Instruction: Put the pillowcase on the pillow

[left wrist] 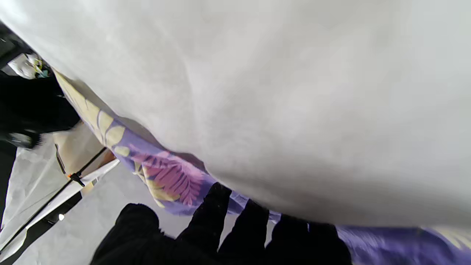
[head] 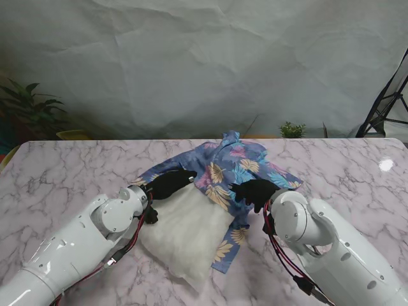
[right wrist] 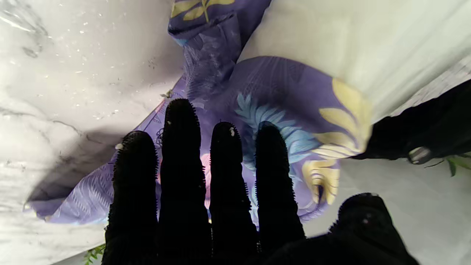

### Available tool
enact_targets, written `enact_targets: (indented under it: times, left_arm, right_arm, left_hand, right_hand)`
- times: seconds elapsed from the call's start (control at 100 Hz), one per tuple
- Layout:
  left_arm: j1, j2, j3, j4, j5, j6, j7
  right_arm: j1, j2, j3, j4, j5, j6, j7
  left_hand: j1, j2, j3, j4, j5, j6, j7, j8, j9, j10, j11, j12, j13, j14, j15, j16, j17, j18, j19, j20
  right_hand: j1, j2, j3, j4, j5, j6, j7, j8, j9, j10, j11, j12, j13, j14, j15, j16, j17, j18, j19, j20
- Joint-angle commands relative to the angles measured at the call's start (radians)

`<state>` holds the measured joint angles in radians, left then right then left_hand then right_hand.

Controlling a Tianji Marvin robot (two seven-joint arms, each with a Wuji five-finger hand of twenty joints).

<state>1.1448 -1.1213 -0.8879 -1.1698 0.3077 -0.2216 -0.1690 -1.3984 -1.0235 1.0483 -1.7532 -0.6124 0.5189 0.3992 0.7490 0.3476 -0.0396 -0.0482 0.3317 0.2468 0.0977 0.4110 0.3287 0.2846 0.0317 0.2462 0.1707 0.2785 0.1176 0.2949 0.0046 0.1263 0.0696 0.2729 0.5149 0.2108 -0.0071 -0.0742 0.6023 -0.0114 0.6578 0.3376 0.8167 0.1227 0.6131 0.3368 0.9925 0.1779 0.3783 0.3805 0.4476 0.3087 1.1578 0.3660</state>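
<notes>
L hand (head: 171, 183) flat on pillow (head: 185, 233); R hand (head: 255, 191) splayed over pillowcase (head: 245, 162).

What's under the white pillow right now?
The floral pillowcase lies under the pillow, showing along its right and far edges. Marble table elsewhere. How far the fabric reaches beneath is hidden.

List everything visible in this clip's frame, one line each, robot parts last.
pillow: one, white, table centre, nearer to me, far end on top of the pillowcase
pillowcase: one, blue-purple with floral leaf print, crumpled, farther from me than the pillow
table: one, white-grey marble
potted plants: two, green, one at the table's far edge, one far left
backdrop: one, wrinkled white sheet
stand: one, black, far right
left hand: black, on the pillowcase edge beside the pillow
right hand: black, fingers straight on the pillowcase
</notes>
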Motion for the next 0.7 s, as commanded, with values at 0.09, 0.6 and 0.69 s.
enact_targets:
  times: [0.09,0.6,0.69]
  left_arm:
    - [0.061,0.008,-0.02,-0.029,-0.071,0.005,-0.082]
    - [0.235,0.018,-0.151,-0.215,0.073,0.07,0.036]
    - [0.243,-0.009,-0.157,-0.205,0.084,0.049,0.156]
  right_arm:
    - [0.057,-0.046,-0.029,0.116,0.044,-0.012,-0.105]
    - [0.193,-0.051,-0.071,0.229,-0.042,-0.145,-0.118]
    - [0.112,-0.03,0.01,0.127,-0.148,-0.194,-0.064]
  left_hand:
    - [0.005,0.051,-0.005,0.025,0.087,0.058,0.012,-0.011,0.185,0.027,0.046,0.058,0.187,0.094,0.124,0.05,0.158,0.069,0.069,0.049]
    - [0.137,-0.059,0.0,0.031,0.242,0.051,0.077,0.014,0.353,0.024,0.088,0.147,0.388,0.116,0.437,0.215,0.211,0.228,0.921,0.24]
    - [0.153,-0.093,0.003,0.033,0.297,0.009,0.127,0.032,0.392,0.005,0.169,0.227,0.441,0.099,0.547,0.292,0.278,0.22,1.097,0.322]
  right_hand:
    - [-0.004,0.047,-0.02,0.018,-0.052,0.026,-0.039,-0.035,-0.062,0.015,-0.028,-0.014,-0.054,0.026,-0.049,-0.029,-0.034,0.032,-0.019,-0.019]
    - [-0.07,-0.036,-0.018,0.027,-0.165,-0.016,-0.023,-0.042,-0.196,-0.039,-0.025,-0.01,-0.206,-0.012,-0.095,-0.081,-0.144,-0.026,-0.071,-0.044]
    - [-0.134,-0.074,-0.023,0.025,-0.27,-0.013,-0.073,-0.055,-0.317,-0.044,-0.048,-0.018,-0.324,-0.046,-0.132,-0.097,-0.226,-0.046,-0.116,-0.051]
